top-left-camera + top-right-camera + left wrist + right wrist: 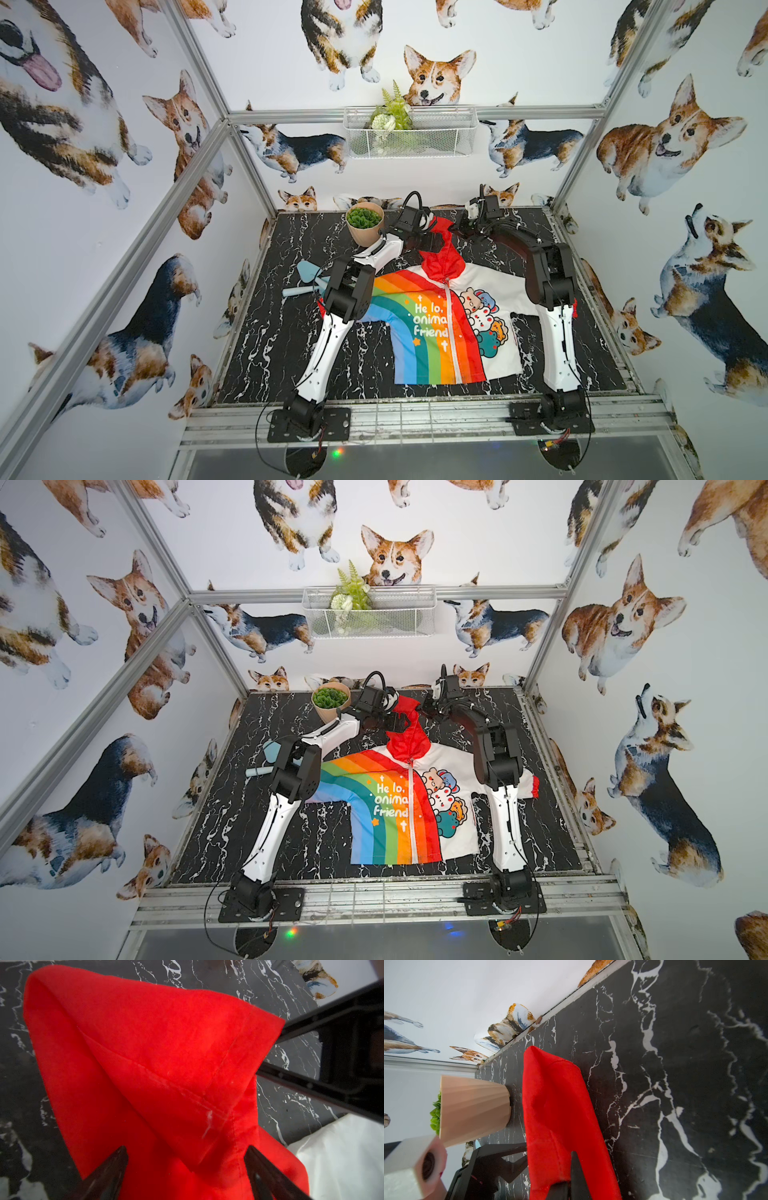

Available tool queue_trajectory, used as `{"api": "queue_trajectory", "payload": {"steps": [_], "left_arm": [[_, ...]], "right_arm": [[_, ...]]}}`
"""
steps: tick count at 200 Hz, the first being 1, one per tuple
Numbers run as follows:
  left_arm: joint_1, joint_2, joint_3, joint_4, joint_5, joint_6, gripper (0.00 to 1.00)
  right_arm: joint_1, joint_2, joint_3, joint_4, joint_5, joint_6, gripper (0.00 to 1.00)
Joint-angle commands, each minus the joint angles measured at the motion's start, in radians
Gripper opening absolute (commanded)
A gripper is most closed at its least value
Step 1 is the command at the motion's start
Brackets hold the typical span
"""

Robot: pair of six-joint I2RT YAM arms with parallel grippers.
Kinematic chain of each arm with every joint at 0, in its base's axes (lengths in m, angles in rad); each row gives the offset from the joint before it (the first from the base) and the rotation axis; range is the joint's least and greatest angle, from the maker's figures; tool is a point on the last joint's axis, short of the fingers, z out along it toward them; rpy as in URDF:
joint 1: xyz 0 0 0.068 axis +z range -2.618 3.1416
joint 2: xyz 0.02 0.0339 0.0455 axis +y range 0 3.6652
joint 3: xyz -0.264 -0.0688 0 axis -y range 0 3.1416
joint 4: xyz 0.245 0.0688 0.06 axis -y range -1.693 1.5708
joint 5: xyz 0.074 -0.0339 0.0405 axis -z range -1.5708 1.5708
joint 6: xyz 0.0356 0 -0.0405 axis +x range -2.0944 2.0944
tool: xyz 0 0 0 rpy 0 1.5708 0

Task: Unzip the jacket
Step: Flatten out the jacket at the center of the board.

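Nothing is unzipped yet. The small rainbow-and-white child's jacket (440, 328) lies flat mid-frame in both top views on the black marble table (291, 332), its white zipper (454, 332) closed throughout. My left gripper (187, 1147) straddles the red hood (442, 249), spread; my right gripper (568, 1159) pinches the hood's edge.

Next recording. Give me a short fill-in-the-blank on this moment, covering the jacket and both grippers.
1. The right gripper is shut on the jacket's ____ hood.
2. The left gripper sits at the hood with its jaws ____.
3. The zipper is closed down the front, so the jacket is not yet ____.
4. The potted plant stands nearer the ____ gripper.

Missing words: red; open; unzipped; left.
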Motion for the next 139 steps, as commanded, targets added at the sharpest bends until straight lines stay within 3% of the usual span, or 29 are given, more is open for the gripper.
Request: {"api": "queue_trajectory", "payload": {"steps": [1, 42, 76, 95, 139], "left_arm": [[-0.012, 0.007, 0.023, 0.002, -0.100, 0.035, 0.86], [-0.026, 0.023, 0.056, -0.015, -0.239, 0.044, 0.79], [-0.029, 0.045, 0.103, -0.036, -0.288, 0.047, 0.77], [-0.029, 0.045, 0.109, -0.042, -0.319, 0.044, 0.71], [-0.028, 0.033, 0.109, -0.049, -0.345, 0.044, 0.46]], "right_arm": [[0.000, -0.020, 0.009, -0.003, -0.019, 0.031, 0.00], [0.001, -0.039, 0.007, 0.000, -0.025, 0.046, 0.00], [0.002, -0.052, 0.003, 0.001, -0.029, 0.051, 0.00], [0.002, -0.057, 0.003, -0.005, -0.026, 0.048, 0.00], [0.002, -0.065, 0.002, -0.020, -0.009, 0.040, 0.00]]}}
